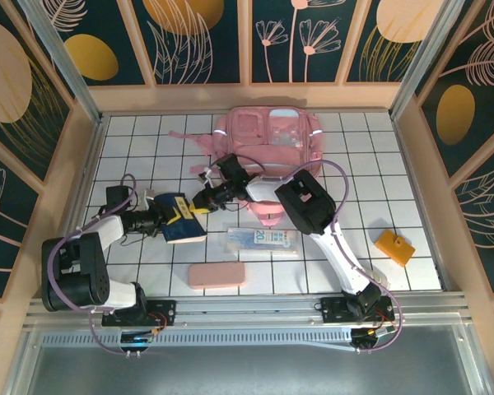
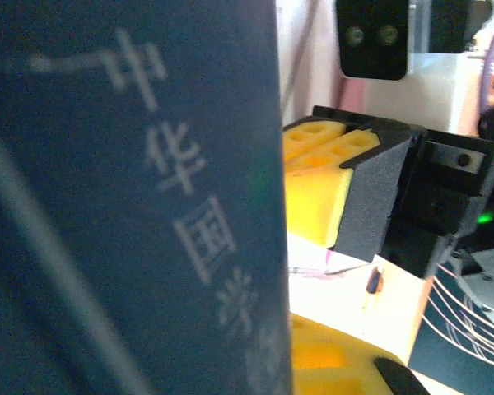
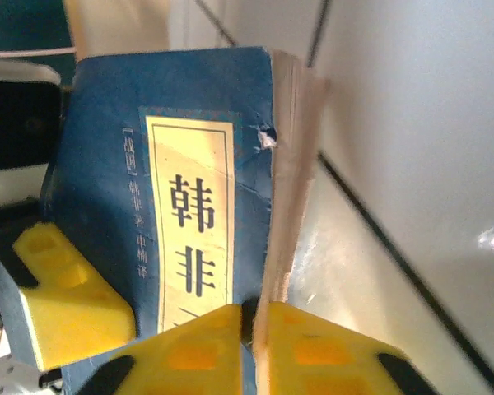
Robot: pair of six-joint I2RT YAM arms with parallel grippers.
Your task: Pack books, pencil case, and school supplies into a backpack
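Note:
The dark navy book (image 1: 181, 220) is held up over the tiles between both arms. My left gripper (image 1: 165, 216) is shut on its left end; in the left wrist view the cover (image 2: 132, 197) stands close against the camera. My right gripper (image 3: 259, 325) pinches the book's (image 3: 189, 164) page edge between its yellow fingers (image 3: 329, 354). The pink backpack (image 1: 267, 136) lies at the back. The pink pencil case (image 1: 216, 276) lies near the front. The clear printed packet (image 1: 262, 239) and the orange block (image 1: 393, 247) rest on the tiles.
Pink straps (image 1: 199, 169) trail from the backpack toward the right arm (image 1: 313, 214). Wooden walls (image 1: 74, 173) enclose the tiled table on three sides, and a metal rail (image 1: 247, 309) runs along the near edge.

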